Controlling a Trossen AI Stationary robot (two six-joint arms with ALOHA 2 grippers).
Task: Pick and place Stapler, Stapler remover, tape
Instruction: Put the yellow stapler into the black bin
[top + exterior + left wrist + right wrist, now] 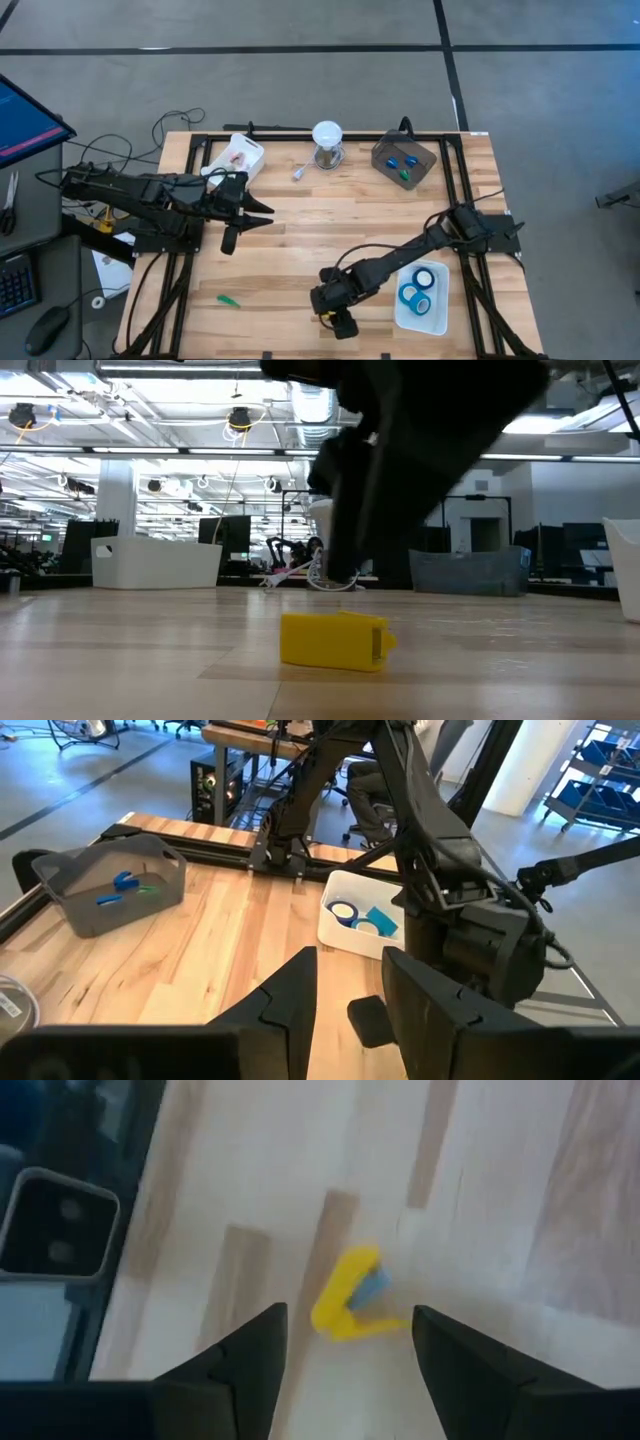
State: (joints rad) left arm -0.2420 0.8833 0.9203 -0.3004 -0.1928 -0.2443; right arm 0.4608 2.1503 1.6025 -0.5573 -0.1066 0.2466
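Observation:
A small yellow stapler (335,640) lies flat on the wood near the table's front edge, also seen as a stapler (350,1295) with a grey-blue inner part. My right gripper (350,1320) hangs above it, slanting down, open, its fingers on either side of it and apart from it; from overhead the right gripper (337,318) hides most of it. Blue tape rolls (419,290) lie in a white tray (436,318) at the front right. My left gripper (255,212) waits open over the table's left half, holding nothing.
A grey bin (425,152) with blue and green pieces stands at the far right. A white tray (250,147) sits at the far left, and a white round object (327,140) between the two. A small green piece (229,299) lies front left.

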